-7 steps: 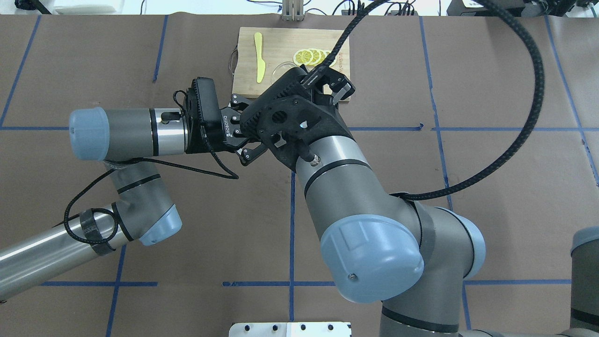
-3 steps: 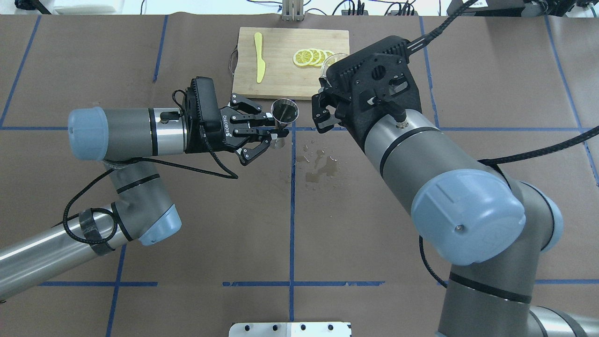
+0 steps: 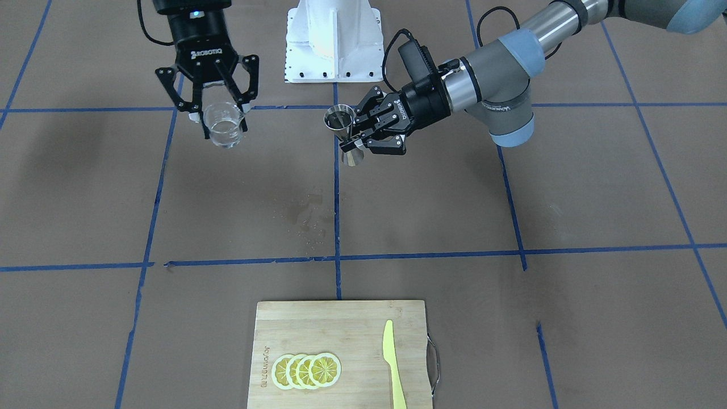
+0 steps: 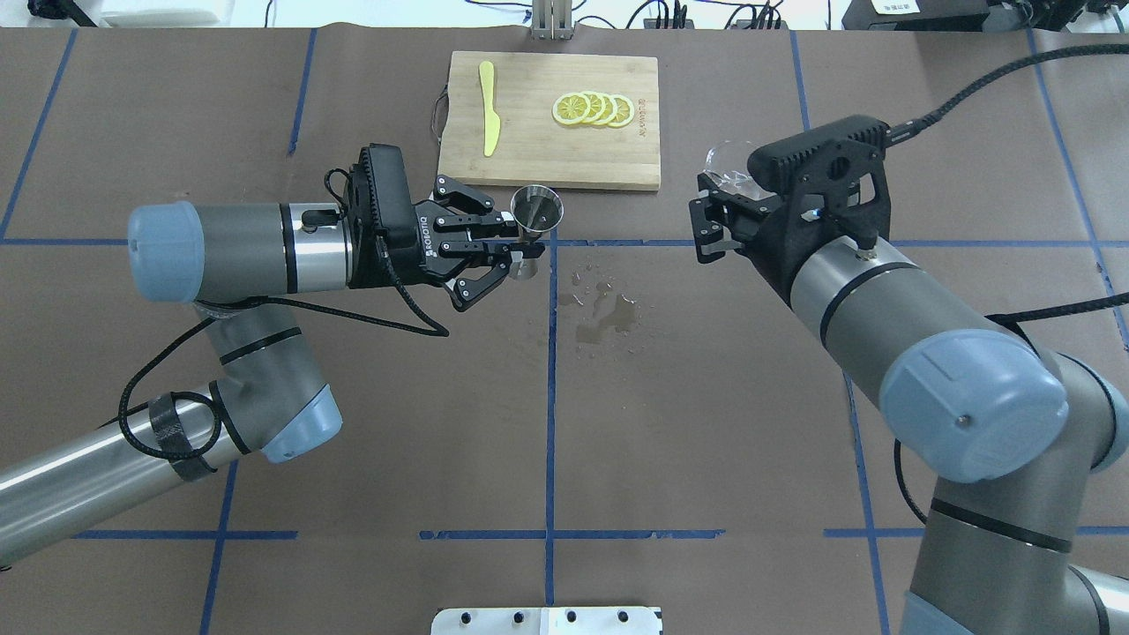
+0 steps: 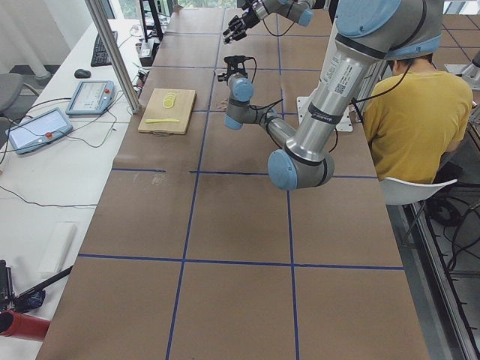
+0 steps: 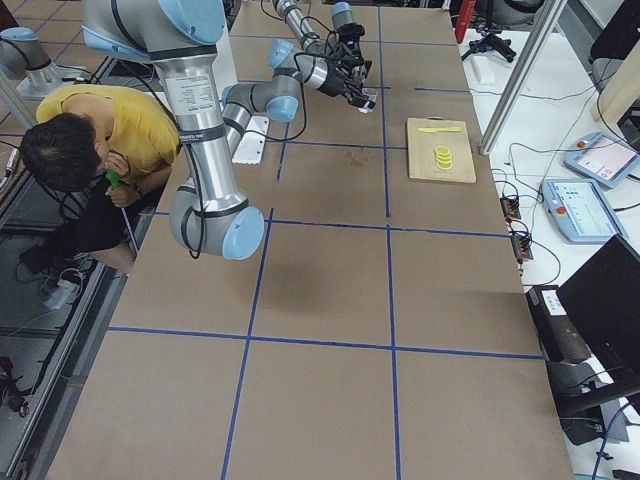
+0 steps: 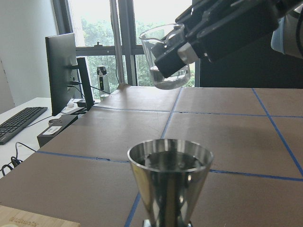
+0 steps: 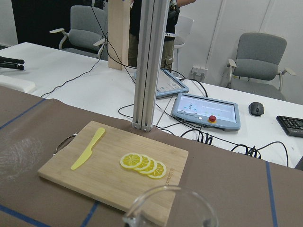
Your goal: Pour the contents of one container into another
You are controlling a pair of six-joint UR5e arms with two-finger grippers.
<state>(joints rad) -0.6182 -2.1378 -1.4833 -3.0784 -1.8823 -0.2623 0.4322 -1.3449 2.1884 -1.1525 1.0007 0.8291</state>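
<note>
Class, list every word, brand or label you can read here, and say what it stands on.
"ROBOTIQ": right gripper body, above the cup.
"ROBOTIQ": left gripper body, beside the jigger.
Engraving on the cutting board: too blurred to read.
Lettering on the left arm: too small to read.

The brown desk [image 4: 397, 423], gridded with blue tape [image 4: 551, 423], carries a bamboo cutting board [image 4: 529, 150]. A small puddle of liquid [image 4: 604, 322] wets its middle.
</note>
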